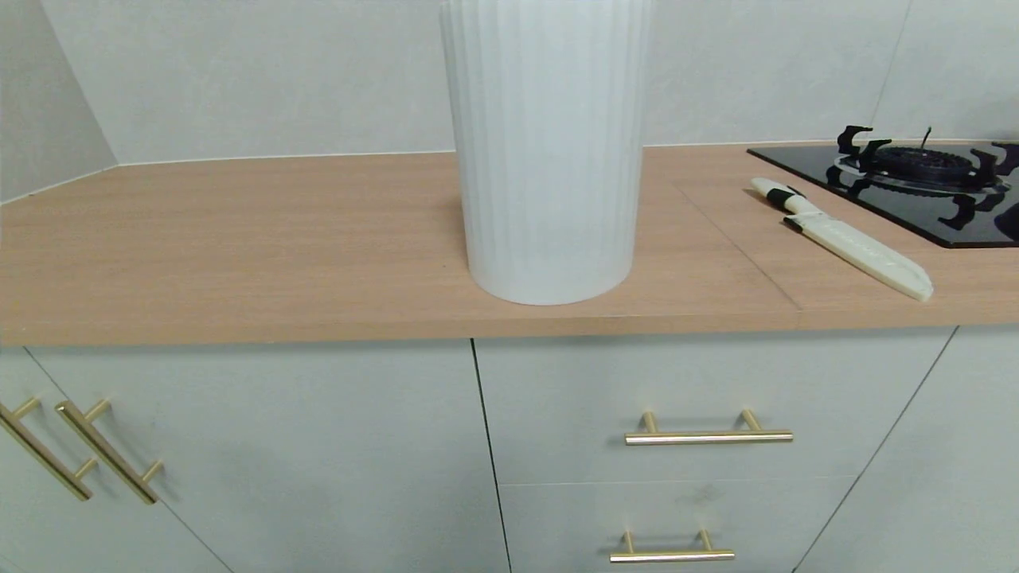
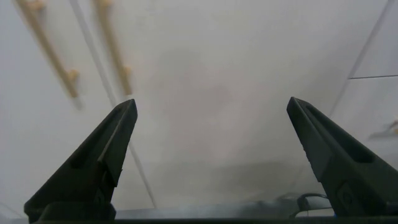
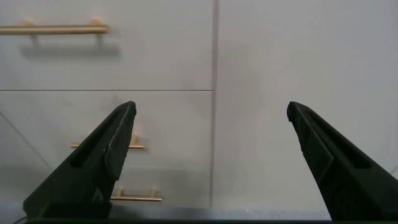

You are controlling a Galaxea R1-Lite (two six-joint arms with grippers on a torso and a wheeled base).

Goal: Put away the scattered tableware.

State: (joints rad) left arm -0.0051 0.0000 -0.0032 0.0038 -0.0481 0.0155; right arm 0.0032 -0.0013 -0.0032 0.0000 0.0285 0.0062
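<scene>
A cream knife [image 1: 846,238] with a black band on its handle lies on the wooden counter [image 1: 239,247] at the right, just in front of the hob. A tall white ribbed container [image 1: 548,151] stands upright near the counter's front edge at the middle. My left gripper [image 2: 211,109] is open, low down in front of the pale cabinet doors [image 2: 217,93], holding nothing. My right gripper [image 3: 211,112] is open too, facing the drawer fronts [image 3: 106,62] with nothing between its fingers.
A black glass hob [image 1: 915,183] with a burner grate sits at the counter's far right. Below the counter are cabinet doors with brass handles [image 1: 103,461] at the left and drawers with brass bar handles [image 1: 708,436] at the middle right. A grey wall backs the counter.
</scene>
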